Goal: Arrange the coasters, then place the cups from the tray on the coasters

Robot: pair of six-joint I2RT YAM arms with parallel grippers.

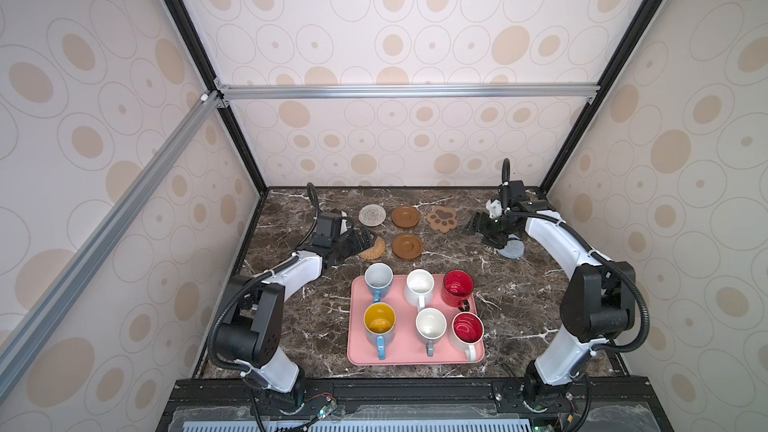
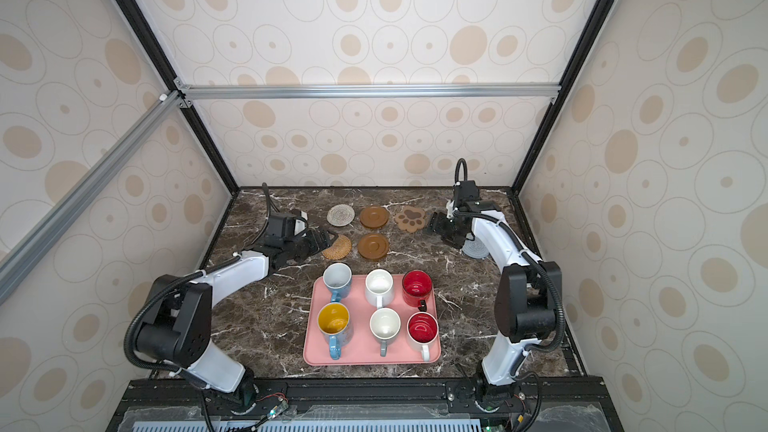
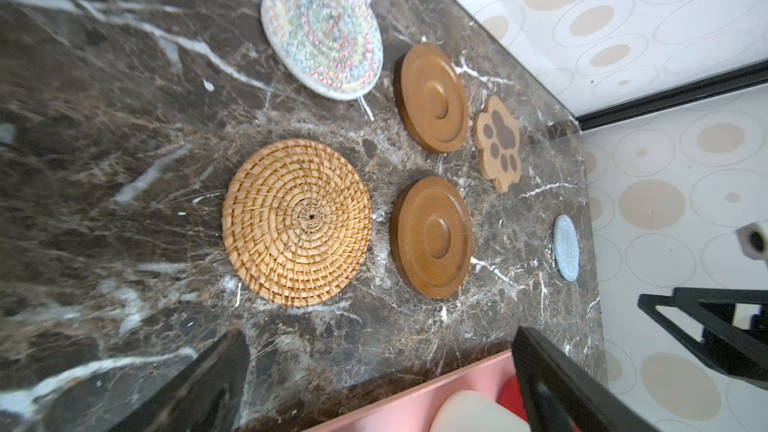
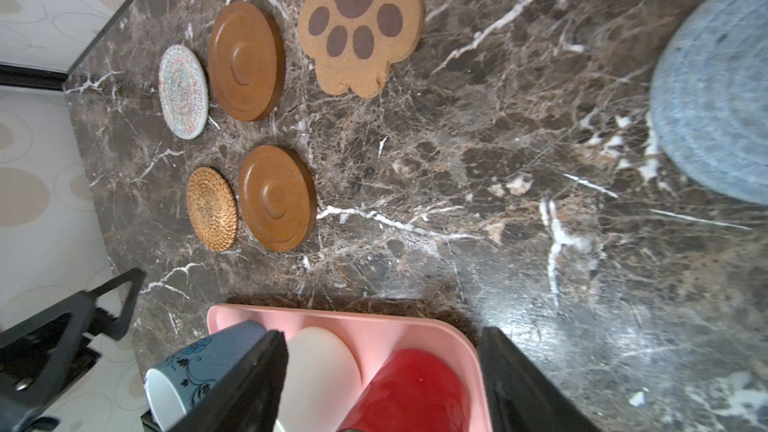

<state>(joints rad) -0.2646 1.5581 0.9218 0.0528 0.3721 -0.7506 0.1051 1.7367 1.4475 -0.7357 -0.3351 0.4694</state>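
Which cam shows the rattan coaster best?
Left wrist: the rattan coaster lies whole, close and unblocked. In both top views the left gripper covers part of it. Right wrist shows it whole but small and far.

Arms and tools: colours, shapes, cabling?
Both arms match: left arm and right arm have glossy white link shells, black joint housings and black ribbed cable conduit held by white ties. Left tool and right tool are black, with triangular open-frame fingers. No markings legible.

The rattan coaster [image 3: 296, 222] looks rough, the marble-patterned table [image 3: 104, 160] polished, the pink tray [image 1: 405, 353] matt.
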